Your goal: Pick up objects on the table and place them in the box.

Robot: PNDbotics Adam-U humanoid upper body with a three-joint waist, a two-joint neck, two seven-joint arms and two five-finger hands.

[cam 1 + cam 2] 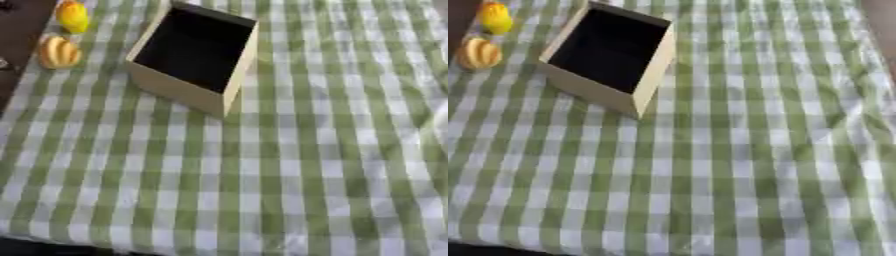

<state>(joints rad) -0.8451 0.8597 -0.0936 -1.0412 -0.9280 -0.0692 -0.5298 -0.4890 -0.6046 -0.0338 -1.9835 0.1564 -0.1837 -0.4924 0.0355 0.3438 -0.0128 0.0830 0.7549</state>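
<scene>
beside one box (179,90), two fruits (59,52)

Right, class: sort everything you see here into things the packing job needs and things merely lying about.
Belongs to the job:
- box, dark inside
- yellow object, left of it
- orange ribbed object, nearer

Just there:
- green checked tablecloth

No hands in view.

A green-checked table (289,170) carries an open box (179,89) and two yellow-orange objects (59,52).
</scene>
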